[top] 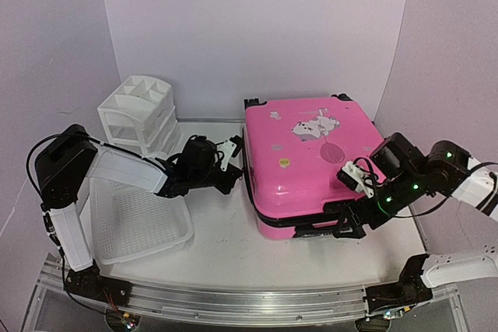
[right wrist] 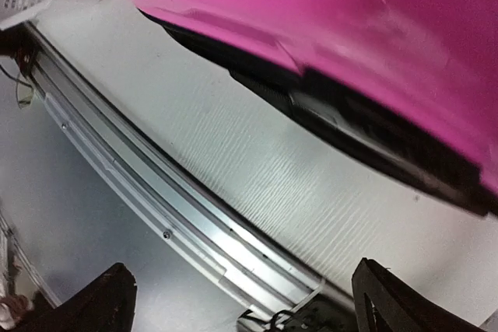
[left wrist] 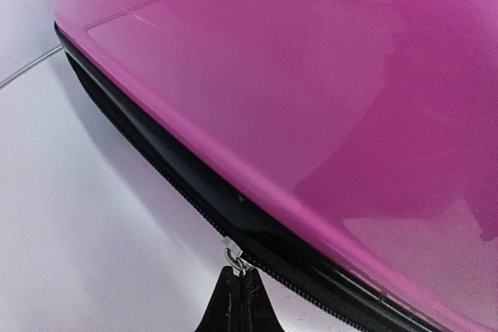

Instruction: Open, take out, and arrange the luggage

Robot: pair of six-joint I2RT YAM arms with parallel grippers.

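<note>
Bright even light, glare on the luggage, wrist edges seemingly blurred.

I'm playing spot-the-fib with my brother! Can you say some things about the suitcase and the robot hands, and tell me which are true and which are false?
1. The suitcase is shut. True.
2. The left gripper pinches the zipper pull. True.
3. The right gripper is squeezing the suitcase. False: its fingers are wide apart and hold nothing; it hangs by the suitcase's near edge.
4. The basket sits on top of the suitcase. False: it stands to the left of the suitcase, apart from it.
</note>
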